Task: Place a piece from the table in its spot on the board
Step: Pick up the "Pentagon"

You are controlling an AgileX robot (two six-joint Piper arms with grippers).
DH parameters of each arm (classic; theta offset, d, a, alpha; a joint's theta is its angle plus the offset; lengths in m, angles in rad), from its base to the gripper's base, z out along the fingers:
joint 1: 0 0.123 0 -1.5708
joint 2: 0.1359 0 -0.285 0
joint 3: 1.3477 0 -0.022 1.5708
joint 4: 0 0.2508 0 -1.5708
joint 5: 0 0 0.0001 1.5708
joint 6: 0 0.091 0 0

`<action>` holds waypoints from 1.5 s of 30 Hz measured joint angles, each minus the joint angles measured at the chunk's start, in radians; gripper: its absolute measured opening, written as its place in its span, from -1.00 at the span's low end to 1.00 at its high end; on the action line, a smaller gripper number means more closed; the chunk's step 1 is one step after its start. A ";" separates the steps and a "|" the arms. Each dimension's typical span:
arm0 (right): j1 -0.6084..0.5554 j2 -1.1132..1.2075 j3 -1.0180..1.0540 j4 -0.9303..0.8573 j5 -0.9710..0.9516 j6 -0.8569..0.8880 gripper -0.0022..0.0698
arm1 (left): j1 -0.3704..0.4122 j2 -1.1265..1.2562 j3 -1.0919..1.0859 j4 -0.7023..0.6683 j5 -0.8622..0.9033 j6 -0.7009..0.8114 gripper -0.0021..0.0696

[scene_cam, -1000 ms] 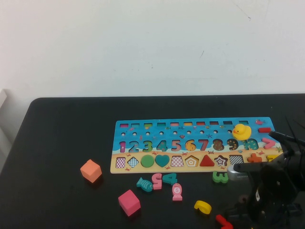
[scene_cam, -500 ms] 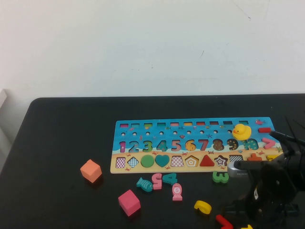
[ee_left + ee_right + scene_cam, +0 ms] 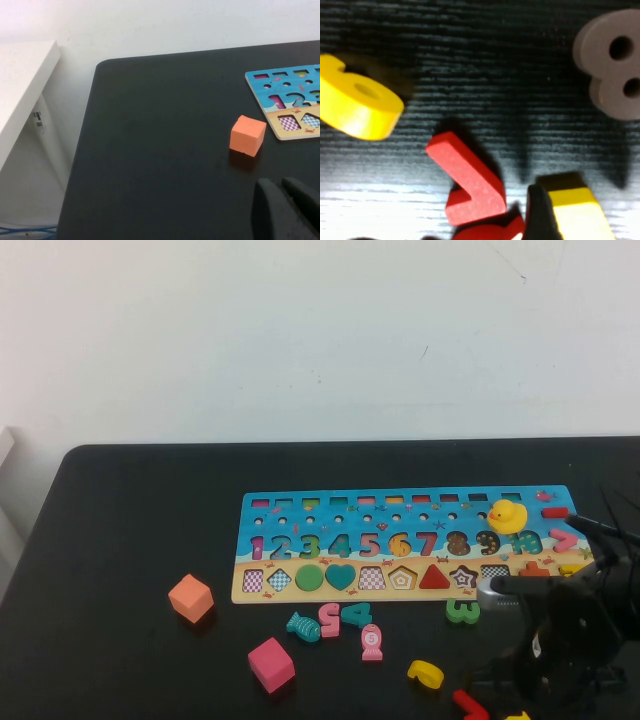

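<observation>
Step in hand: grasping small flat yellow pentagon piece (image 3: 575,210) on matte black surface (image 3: 120,540), near edge. Right claw (image 3: 545,215) low over piece, one finger beside it; grip cannot tell. Left claw (image 3: 287,210) parked, fingers together, empty. Next: lift, carry to long blue puzzle board (image 3: 400,540), pentagon slot (image 3: 402,578).

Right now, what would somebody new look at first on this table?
Probably the bright blue board of colourful numbers in the middle of the black table, with a yellow duck sitting on its right end. Next, the right gripper low beside a yellow piece; the left gripper hangs near an orange cube.
</observation>
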 joint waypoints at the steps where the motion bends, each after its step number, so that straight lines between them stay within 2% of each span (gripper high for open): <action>1: 0.000 0.002 0.000 0.000 -0.005 0.000 0.29 | 0.000 0.000 0.000 0.000 0.000 0.000 -0.95; 14: 0.000 0.060 -0.012 0.000 0.005 0.000 0.29 | 0.000 0.000 0.000 0.000 0.000 0.000 -0.95; 34: 0.000 0.063 -0.016 0.009 0.158 -0.101 0.29 | 0.000 0.000 0.000 0.000 0.000 0.000 -0.95; 36: 0.000 0.063 -0.016 0.010 0.158 -0.117 0.25 | 0.000 0.000 0.000 0.000 0.000 0.000 -0.95; 39: 0.000 0.063 -0.018 0.012 0.158 -0.147 0.07 | 0.000 0.000 0.000 0.000 0.000 0.000 -0.95; 45: 0.000 0.075 -0.063 0.012 0.197 -0.203 0.06 | 0.000 0.000 0.000 0.000 0.000 0.000 -0.95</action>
